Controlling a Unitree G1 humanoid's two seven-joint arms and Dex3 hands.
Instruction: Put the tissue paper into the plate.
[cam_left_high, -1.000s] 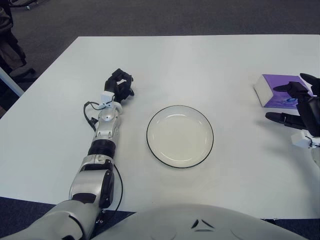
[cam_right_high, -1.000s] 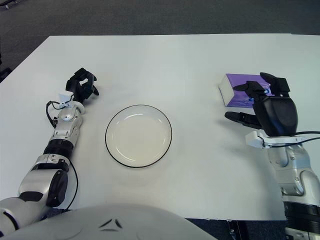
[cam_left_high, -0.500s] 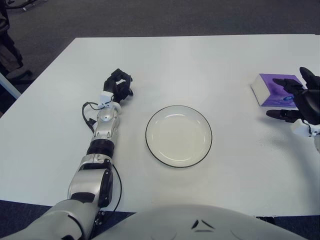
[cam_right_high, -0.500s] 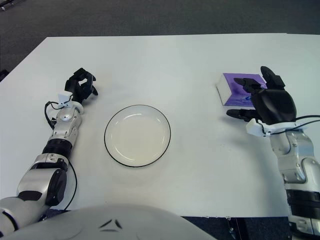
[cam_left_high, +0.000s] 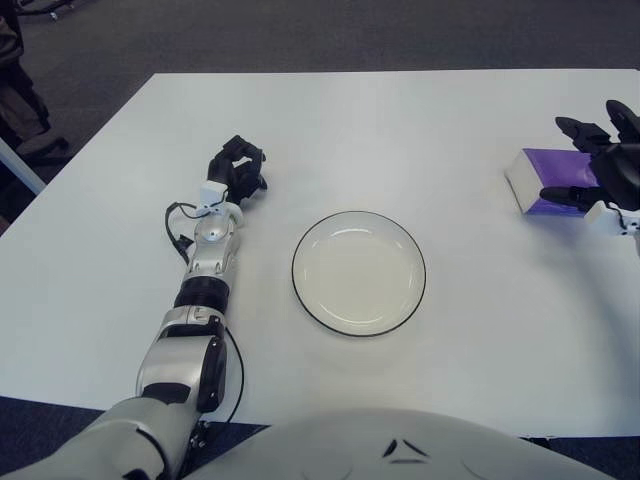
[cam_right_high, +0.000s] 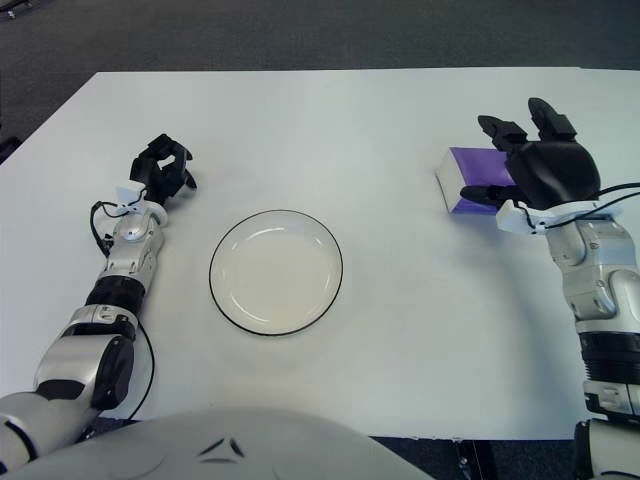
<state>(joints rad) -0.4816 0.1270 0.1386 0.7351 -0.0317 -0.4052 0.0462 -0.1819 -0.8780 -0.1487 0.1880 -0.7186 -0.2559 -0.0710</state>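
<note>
Plate (cam_right_high: 276, 272): nearest to us, white with a dark rim, sits bare on the desk (cam_right_high: 330, 130) near its middle; nothing in it.
Left hand (cam_right_high: 163, 170): shows left of the plate, well apart from it, fingers curled in on nothing. Idle.
Tissue paper (cam_right_high: 472, 182): a purple pack with a white end face, lying flat on the desk's right side, well apart from the plate.
Right hand (cam_right_high: 535, 172): over the pack's right part, fingers spread and holding nothing; thumb (cam_right_high: 482, 194) reaches along the near side, two fingers (cam_right_high: 502, 130) point past the far edge. We cannot tell whether the palm touches the pack.
Step in hand: we judge this the reach-and-grasp, with nothing lifted yet.
How we would do it well: settle the palm lower so thumb and fingers bracket the pack's near and far sides, then close evenly. A soft pack probably gives, so we would squeeze only enough to hold. Lift clear of the desk before carrying left.
Risk: closing too high may nudge the pack away.
</note>
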